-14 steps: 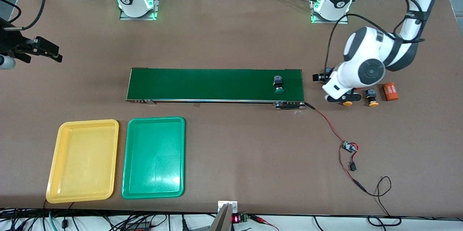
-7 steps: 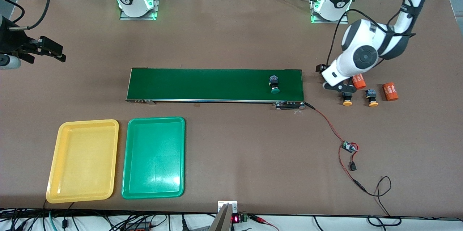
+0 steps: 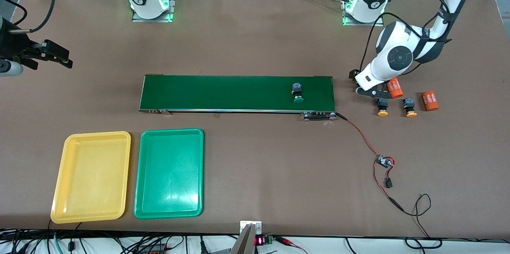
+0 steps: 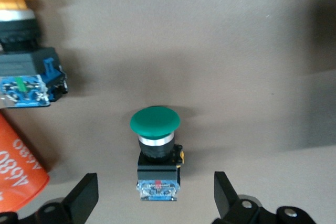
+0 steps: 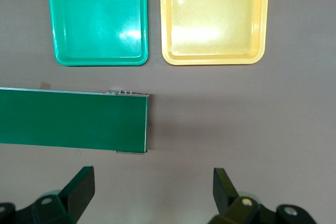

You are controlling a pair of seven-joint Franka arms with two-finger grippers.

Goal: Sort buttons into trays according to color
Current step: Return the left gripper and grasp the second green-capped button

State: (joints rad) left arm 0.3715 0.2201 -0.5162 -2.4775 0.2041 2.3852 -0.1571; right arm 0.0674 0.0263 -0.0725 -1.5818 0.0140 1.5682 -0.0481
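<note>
In the left wrist view a green button lies on the brown table between the wide-apart fingers of my left gripper, touching neither; the gripper is open. In the front view my left gripper hangs low by the belt's end and hides that button. A second green button rides on the belt. Two yellow buttons lie beside the left gripper. The yellow tray and the green tray sit empty at the right arm's end. My right gripper waits open over bare table.
The long dark-green belt crosses the middle of the table. Two orange cylinders lie among the buttons. A red-and-black cable with a small circuit board trails from the belt's end toward the front camera.
The green button on the belt has travelled toward the right arm's end. My left hand has swung off the yellow button toward the belt's end. The right arm has barely moved.
</note>
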